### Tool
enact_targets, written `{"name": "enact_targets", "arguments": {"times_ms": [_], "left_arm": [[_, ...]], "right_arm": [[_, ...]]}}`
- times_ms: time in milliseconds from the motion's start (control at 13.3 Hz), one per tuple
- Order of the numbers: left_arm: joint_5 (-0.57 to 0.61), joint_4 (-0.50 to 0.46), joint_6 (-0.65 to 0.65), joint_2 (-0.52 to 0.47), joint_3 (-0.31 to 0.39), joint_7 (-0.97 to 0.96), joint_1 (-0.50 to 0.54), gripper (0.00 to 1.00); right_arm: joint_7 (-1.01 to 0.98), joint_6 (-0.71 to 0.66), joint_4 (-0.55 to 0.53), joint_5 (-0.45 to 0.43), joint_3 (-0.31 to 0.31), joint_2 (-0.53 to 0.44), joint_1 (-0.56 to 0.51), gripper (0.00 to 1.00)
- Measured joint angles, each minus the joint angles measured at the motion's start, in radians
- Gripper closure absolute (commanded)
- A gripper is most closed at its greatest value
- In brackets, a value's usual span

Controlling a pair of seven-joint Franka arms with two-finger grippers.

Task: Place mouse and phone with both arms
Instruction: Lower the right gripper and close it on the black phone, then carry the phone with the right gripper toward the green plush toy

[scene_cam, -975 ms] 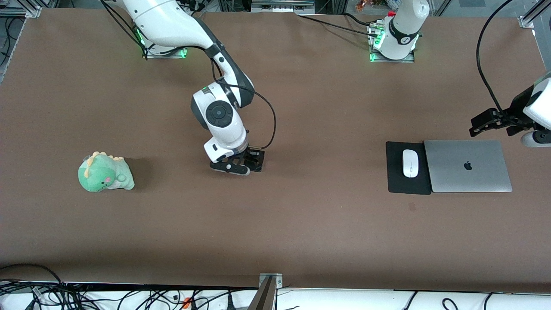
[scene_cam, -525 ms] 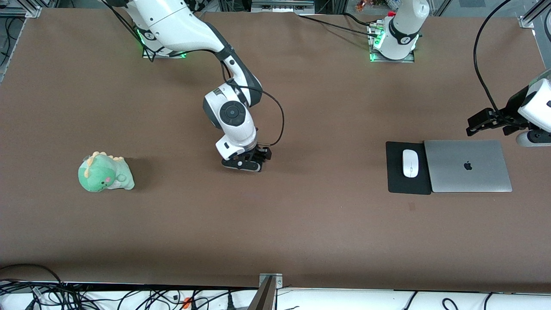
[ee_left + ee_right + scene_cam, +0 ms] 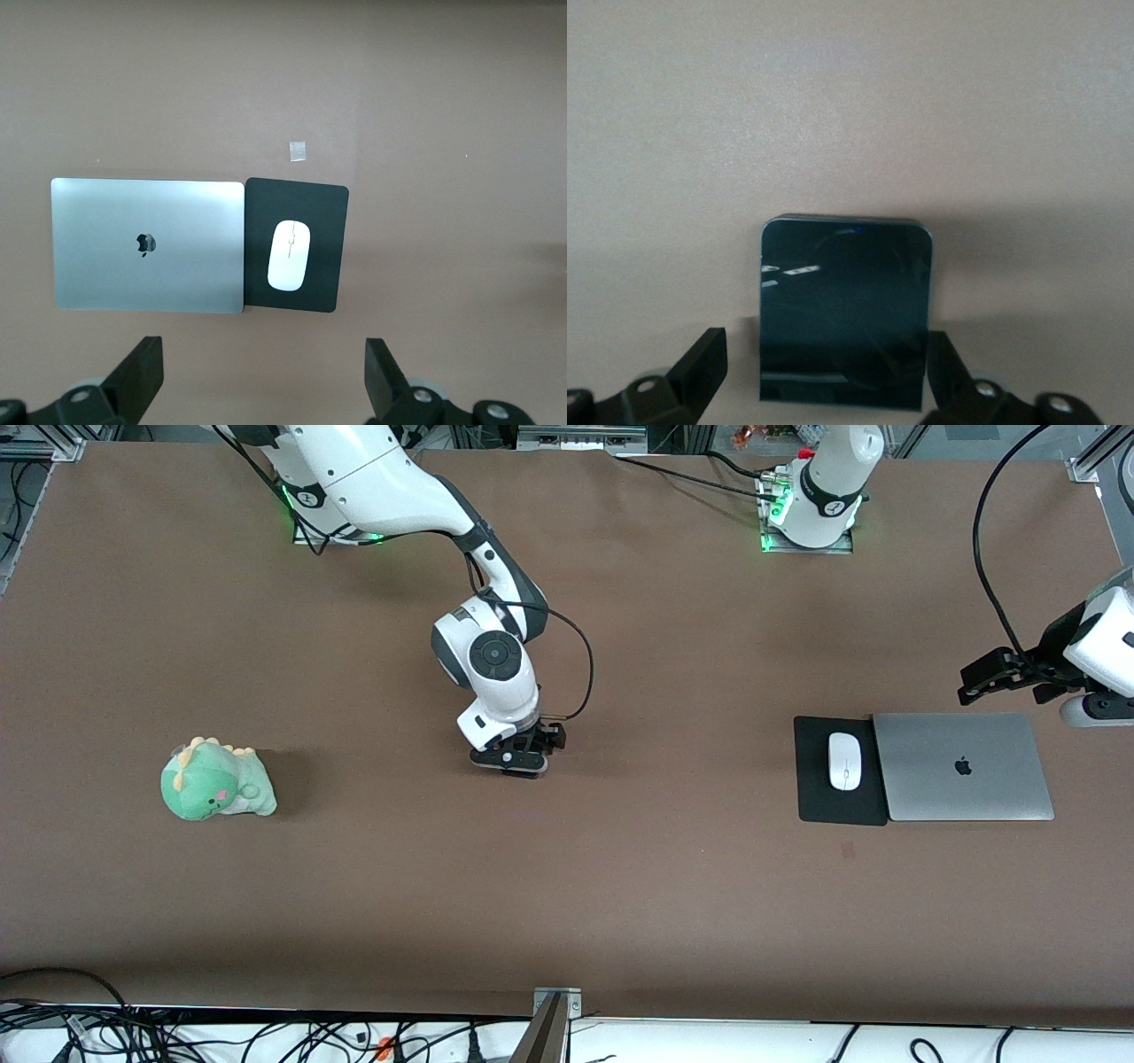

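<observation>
The white mouse (image 3: 844, 761) lies on a black mouse pad (image 3: 819, 802) toward the left arm's end of the table; it also shows in the left wrist view (image 3: 289, 255). The black phone (image 3: 846, 310) lies flat on the table between my right gripper's fingers. My right gripper (image 3: 824, 359) is open, low over the middle of the table (image 3: 521, 760), where it hides most of the phone in the front view. One finger is at the phone's edge and the other stands apart from it. My left gripper (image 3: 974, 682) is open and empty, up in the air by the laptop (image 3: 264, 367).
A closed silver laptop (image 3: 961, 766) lies against the mouse pad. A green dinosaur plush (image 3: 215, 779) sits toward the right arm's end. A small pale mark (image 3: 848, 850) is on the brown table nearer the camera than the pad.
My right gripper has moved toward the left arm's end of the table and turned, coming down low over the phone. My left gripper has shifted only slightly.
</observation>
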Motion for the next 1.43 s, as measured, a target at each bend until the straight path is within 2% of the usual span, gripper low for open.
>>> {"name": "enact_targets", "arguments": {"times_ms": [600, 675, 750, 825, 900, 1125, 1425], "left_arm": [[0.000, 0.000, 0.000, 0.000, 0.003, 0.000, 0.000, 0.00], [0.000, 0.000, 0.000, 0.000, 0.003, 0.000, 0.000, 0.00], [0.000, 0.000, 0.000, 0.000, 0.003, 0.000, 0.000, 0.00], [0.000, 0.000, 0.000, 0.000, 0.003, 0.000, 0.000, 0.00], [0.000, 0.000, 0.000, 0.000, 0.003, 0.000, -0.001, 0.00], [0.000, 0.000, 0.001, 0.000, 0.001, 0.000, -0.009, 0.00], [0.000, 0.000, 0.001, 0.000, -0.012, 0.000, -0.012, 0.00]], "right_arm": [[0.001, 0.001, 0.000, -0.034, -0.009, 0.018, 0.003, 0.02], [0.002, 0.002, 0.000, -0.034, -0.009, 0.023, 0.004, 0.15], [0.004, 0.004, 0.001, -0.034, -0.009, 0.025, 0.005, 0.38], [0.003, 0.004, 0.004, -0.034, -0.010, 0.025, 0.005, 0.54], [0.002, 0.000, 0.010, -0.034, -0.010, 0.023, 0.005, 0.65], [-0.066, -0.024, 0.018, -0.034, -0.024, 0.019, -0.014, 0.66], [-0.357, -0.203, 0.033, -0.034, -0.038, -0.055, -0.138, 0.66]]}}
